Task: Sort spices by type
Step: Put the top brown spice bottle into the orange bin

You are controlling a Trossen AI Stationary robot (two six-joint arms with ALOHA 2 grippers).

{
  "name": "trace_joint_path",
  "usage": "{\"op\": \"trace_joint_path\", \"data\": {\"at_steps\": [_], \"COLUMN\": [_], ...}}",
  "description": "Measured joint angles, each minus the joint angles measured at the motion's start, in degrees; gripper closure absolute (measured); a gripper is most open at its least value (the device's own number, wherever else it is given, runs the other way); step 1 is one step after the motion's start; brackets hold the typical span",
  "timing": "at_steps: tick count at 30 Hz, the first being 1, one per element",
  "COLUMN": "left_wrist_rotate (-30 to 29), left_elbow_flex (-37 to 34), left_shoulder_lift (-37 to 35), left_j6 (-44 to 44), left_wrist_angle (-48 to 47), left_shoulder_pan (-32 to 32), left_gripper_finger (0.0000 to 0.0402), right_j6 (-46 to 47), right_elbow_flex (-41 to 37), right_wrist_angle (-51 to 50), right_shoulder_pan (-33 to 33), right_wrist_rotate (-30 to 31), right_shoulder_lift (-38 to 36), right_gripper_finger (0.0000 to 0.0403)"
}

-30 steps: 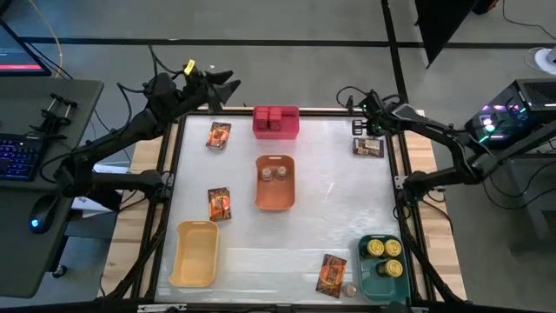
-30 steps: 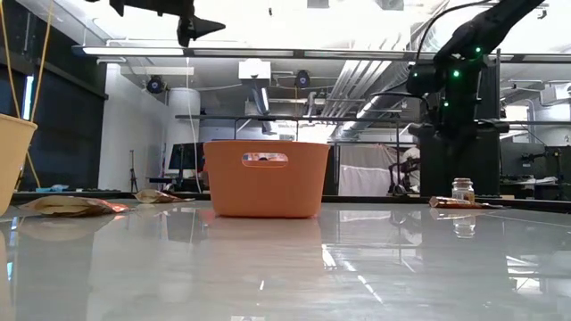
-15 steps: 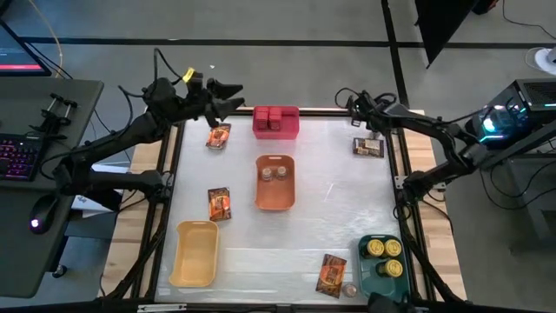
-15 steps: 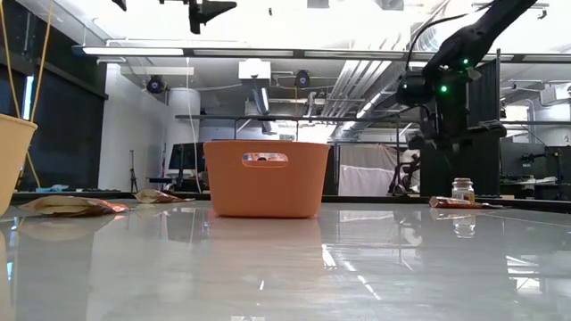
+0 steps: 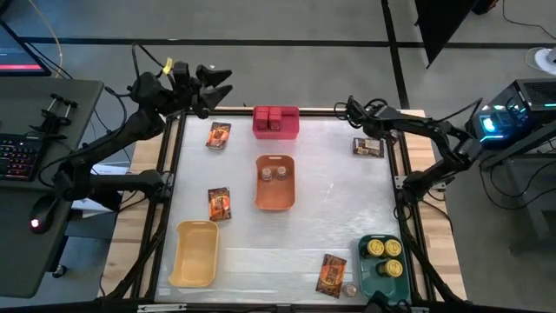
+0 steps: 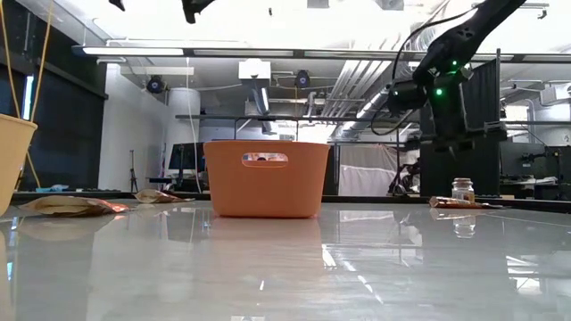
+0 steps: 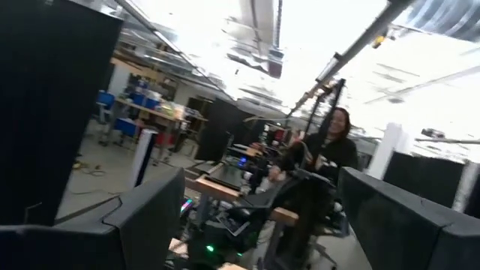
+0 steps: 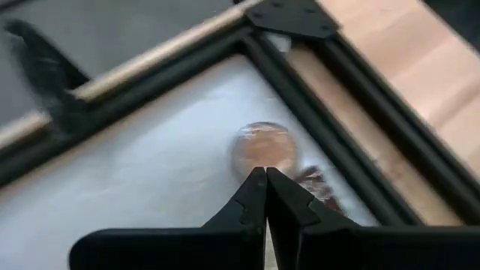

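Above the counter's (image 5: 330,191) far right corner, the right gripper (image 8: 265,176) hangs clenched on nothing, over a small pale-lidded jar (image 8: 264,148) beside a printed packet (image 5: 368,147). Past the far left corner, the left gripper (image 5: 217,83) is raised with fingers spread, empty. Other packets (image 5: 219,203) lie scattered among the bins (image 5: 275,183).

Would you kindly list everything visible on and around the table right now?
Red plastic bin: one, far edge, holding red boxes.
Orange plastic bin: one, centre, two pale-lidded jars inside.
Yellow plastic bin: one, near left.
Green plastic bin: one, near right, three yellow-topped tins.
Orange-brown printed packets: four, scattered.
Loose jars: two, far right, near right.
Left tool: open, raised, far left.
Right tool: shut, over far-right jar.
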Motion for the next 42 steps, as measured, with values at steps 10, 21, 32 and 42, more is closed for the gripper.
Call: {"op": "trace_joint_path", "data": {"at_steps": [10, 21, 32, 42], "left_wrist_rotate": [-0.41, -0.64, -3.7, -3.91], "left_elbow_flex": [0.0, -0.02, -0.04, -0.04], "left_shoulder_lift": [0.0, 0.02, 0.02, 0.02], "left_j6": [-4.58, -3.37, -1.72, -1.59], "left_wrist_angle": [0.03, 0.07, 0.09, 0.07], "left_shoulder_pan": [3.23, 3.23, 3.23, 3.23], "left_gripper_finger": [0.0065, 0.0065, 0.0065, 0.0065], "right_j6": [0.68, -5.0, -6.3, -6.31], "right_elbow_flex": [-0.01, -2.47, -6.5, -6.81], "right_wrist_angle": [-0.97, 7.86, 10.02, 10.82], "right_shoulder_pan": [-0.53, -3.42, -3.97, -3.07], "right_wrist_rotate": [2.63, 2.61, 2.3, 1.96], "right_shoulder_lift": [0.22, 0.22, 0.0, 0.05], "right_gripper_finger": [0.0403, 0.0403, 0.0403, 0.0403]}}
